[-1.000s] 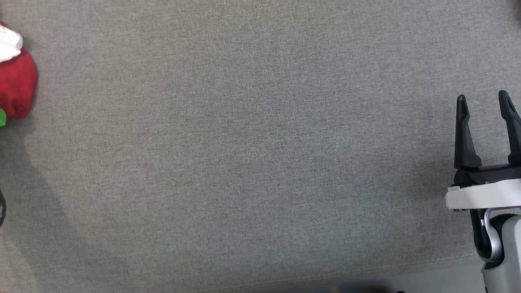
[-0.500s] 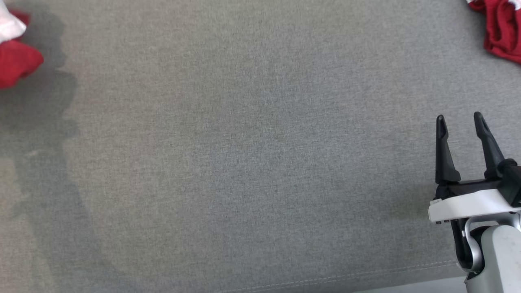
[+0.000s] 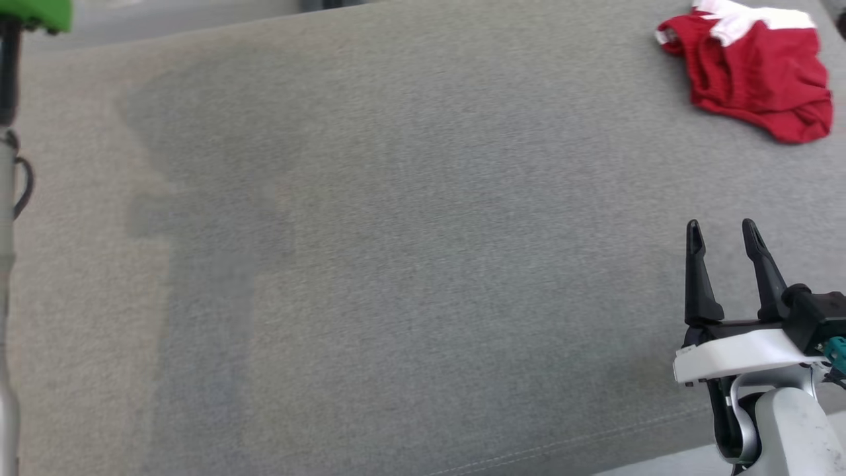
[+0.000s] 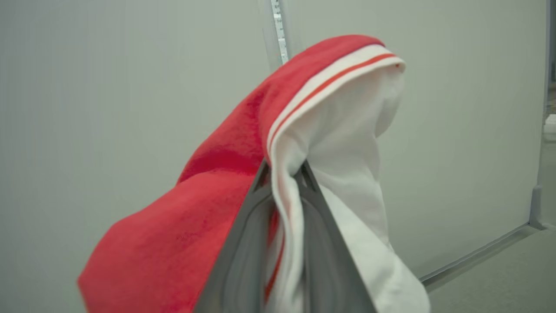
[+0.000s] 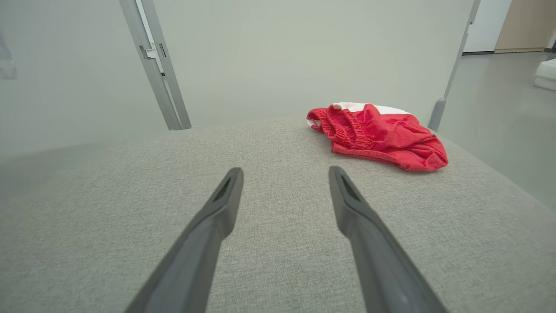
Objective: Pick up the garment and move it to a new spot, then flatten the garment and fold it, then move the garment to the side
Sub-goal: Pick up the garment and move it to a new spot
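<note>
Inside left end effector [image 4: 284, 167], garment [image 4: 208, 208]; on cushion [image 3: 396, 264], red cloth [image 3: 753, 73].

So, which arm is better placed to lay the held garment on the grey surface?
Left: the left tool is shut on the garment. The right tool is open and empty.

We hold a red garment [image 4: 186, 226] with a white, red-striped band, bunched and pinched in our left gripper [image 4: 283, 167]. A second garment [image 3: 753, 73], red with white trim, lies crumpled far right on the grey cushion [image 3: 396, 264].
</note>
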Controlling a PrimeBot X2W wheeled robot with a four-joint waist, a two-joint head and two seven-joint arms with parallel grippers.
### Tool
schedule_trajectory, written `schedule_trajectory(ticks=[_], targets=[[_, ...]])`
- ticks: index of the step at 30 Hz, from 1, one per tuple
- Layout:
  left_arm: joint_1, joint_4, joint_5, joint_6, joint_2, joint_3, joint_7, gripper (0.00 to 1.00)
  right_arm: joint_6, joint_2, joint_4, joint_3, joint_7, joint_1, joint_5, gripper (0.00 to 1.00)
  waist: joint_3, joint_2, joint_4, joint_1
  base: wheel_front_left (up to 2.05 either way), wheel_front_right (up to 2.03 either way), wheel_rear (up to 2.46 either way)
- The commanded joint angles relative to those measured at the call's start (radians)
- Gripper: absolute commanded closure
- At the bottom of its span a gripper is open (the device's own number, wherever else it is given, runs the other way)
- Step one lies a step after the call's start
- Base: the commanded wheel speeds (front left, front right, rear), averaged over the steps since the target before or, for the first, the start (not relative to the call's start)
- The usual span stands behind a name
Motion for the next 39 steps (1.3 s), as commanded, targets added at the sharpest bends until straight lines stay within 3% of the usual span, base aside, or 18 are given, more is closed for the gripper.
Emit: schedule_trajectory(ticks=[1,12,22,26,27,28,29,39], targets=[[-0.013,-0.032,-0.002,0.005,-0.015,-0.012,0.017,1.0,-0.001,0.005,0.002,0.001,-0.004,0.011,0.005,0.0,-0.027,0.0,-0.072,0.0,0.0,0.0,0.0],[0.105,-0.213,-0.007,0.02,-0.137,-0.136,0.108,1.0,-0.001,0.027,-0.003,0.038,-0.005,0.013,0.038,0.0,-0.015,0.0,-0.221,0.0,0.0,0.0,0.0],[0.406,-0.139,-0.057,0.071,-0.214,-0.184,0.041,1.0,-0.001,0.028,-0.011,0.052,-0.005,0.006,0.077,0.0,0.02,0.0,-0.248,0.0,0.0,0.0,0.0],[0.491,-0.08,-0.073,0.067,-0.231,-0.205,0.011,1.0,-0.001,0.028,-0.011,0.055,-0.005,0.001,0.075,0.0,0.028,0.0,-0.238,0.0,0.0,0.0,0.0],[0.507,-0.063,-0.075,0.06,-0.238,-0.217,0.007,0.81,-0.001,0.028,-0.011,0.053,-0.005,-0.001,0.075,0.0,0.028,0.0,-0.233,0.0,0.0,0.0,0.0],[0.515,-0.053,-0.074,0.056,-0.244,-0.223,-0.001,0.27,-0.001,0.028,-0.009,0.054,-0.005,-0.002,0.073,0.0,0.027,0.0,-0.228,0.0,0.0,0.0,0.0],[0.518,-0.04,-0.075,0.054,-0.249,-0.228,-0.008,0.0,-0.001,0.028,-0.008,0.053,-0.005,-0.002,0.069,0.0,0.024,0.0,-0.221,0.0,0.0,0.0,0.0],[0.488,-0.066,-0.049,0.083,-0.244,-0.195,-0.113,0.0,-0.001,0.028,-0.017,0.046,-0.005,0.028,0.032,0.0,-0.06,0.0,-0.127,0.0,0.0,0.0,0.0]])
